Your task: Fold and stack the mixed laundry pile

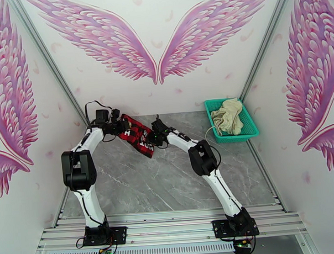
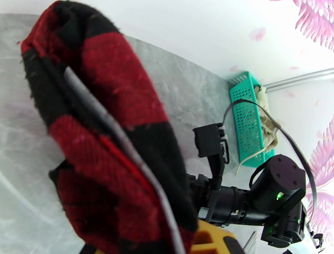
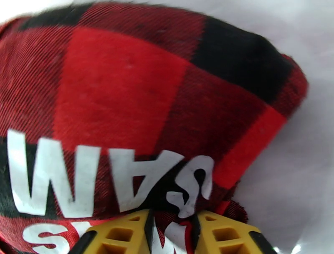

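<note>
The left fingers and right fingers clamp the red-and-black checked flannel shirt near the far edge of the grey marble surface; bare marble spreads nearside. The right wrist view adds white lettering.

- In the right wrist view the checked shirt runs off the left and bottom edges, cropping its lower lettering.
- The bottom edge crops the right gripper.
- From above, the fingertips of the left gripper are too small to tell.
- The basket wall leaves most of the cream garment in view from above.
</note>
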Robot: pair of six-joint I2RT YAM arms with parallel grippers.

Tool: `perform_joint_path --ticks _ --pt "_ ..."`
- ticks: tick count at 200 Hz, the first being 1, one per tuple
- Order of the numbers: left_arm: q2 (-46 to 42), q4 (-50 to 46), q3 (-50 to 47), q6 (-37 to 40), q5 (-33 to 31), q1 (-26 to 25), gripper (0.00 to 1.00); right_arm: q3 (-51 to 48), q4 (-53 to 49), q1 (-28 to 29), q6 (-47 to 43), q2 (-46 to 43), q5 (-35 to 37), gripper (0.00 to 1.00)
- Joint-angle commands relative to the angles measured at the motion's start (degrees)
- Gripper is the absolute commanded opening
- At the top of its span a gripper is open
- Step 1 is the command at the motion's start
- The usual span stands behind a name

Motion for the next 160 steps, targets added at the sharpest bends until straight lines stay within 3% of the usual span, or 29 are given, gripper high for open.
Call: perform_joint_path --ticks 1,31,52,74,111,141,160 --pt "-4.50 -14.80 4.75 10.64 0.24 -0.62 0.00 -5.96 -0.39 -0.39 -0.28 -5.93 -0.22 0.45" --pt "-6.78 -19.54 6.24 13.50 -6.88 -3.61 0.00 -31.11 9.17 -5.24 -0.41 -23.67 -3.03 0.51" --pt "-7.79 -23.46 7.16 15.64 -16.09 -9.48 0.00 -45.04 8.92 -9.07 -3.76 -34.60 -3.05 0.54" --pt "-9.47 -22.99 5.61 12.48 -24.27 -16.94 0.00 -56.17 5.80 -14.10 -6.02 -44.72 -2.49 0.54" --pt "-9.08 -22.94 5.49 5.53 -40.04 -33.62 0.00 -66.21 -2.07 -23.05 -9.28 -56.68 -1.67 0.50" --pt "-3.26 -25.30 10.33 -0.23 -54.35 -46.69 0.00 -68.88 -6.61 -27.99 -11.47 -60.04 -1.88 0.49" --pt "-1.49 -22.99 10.08 -2.91 -52.90 -49.79 0.00 -70.62 -6.74 -29.49 -10.93 -60.93 -4.64 0.47"
